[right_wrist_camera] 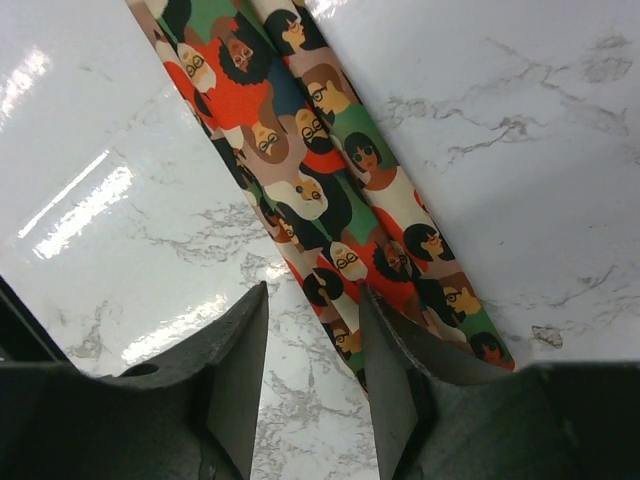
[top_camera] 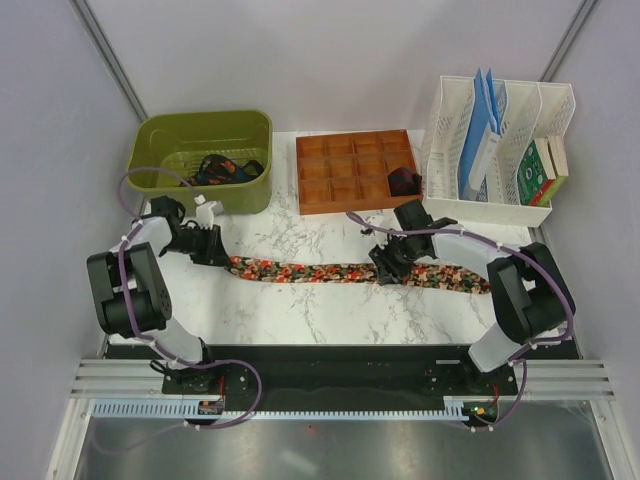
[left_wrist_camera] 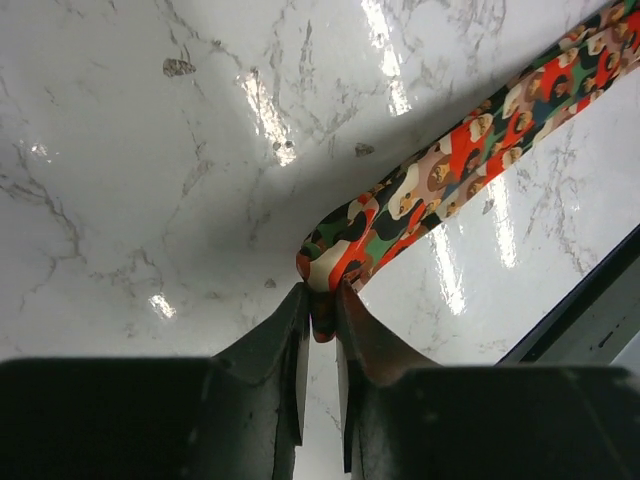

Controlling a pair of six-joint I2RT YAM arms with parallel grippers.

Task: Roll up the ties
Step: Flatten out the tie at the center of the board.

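- Both arm bases sit at the near desk (top_camera: 300, 310) edge, left arm (top_camera: 130, 290) and right arm (top_camera: 520, 295) each folded inward toward the middle.
- Your task item, the patterned tie (top_camera: 320, 271), lies flat and unrolled across the marble. It runs left to right between the two arms, with its right end close to the right arm.
- Your left gripper (left_wrist_camera: 320, 300) is clenched on the tie's left tip. In the wrist view the end is folded over itself and pinched between the two fingers, and the rest of the strip trails away along the desk.
- Your right gripper (right_wrist_camera: 312, 310) is released, hovering low over the tie right of its midpoint. The fingers stand apart with marble and one edge of the tie showing between them, and nothing is pinched. Most of the tie's width lies beside one finger.
- Far left: green basket (top_camera: 160, 135) holding a tangle of dark ties (top_camera: 215, 170).
- Far centre: wooden tray (top_camera: 300, 175) with a grid of compartments and one dark roll (top_camera: 403, 181) in its rightmost column. You can't tell which row.
- Far right: white file organizer (top_camera: 450, 120) with blue folders (top_camera: 484, 130) upright in it and a green box (top_camera: 535, 170) in its end slot.
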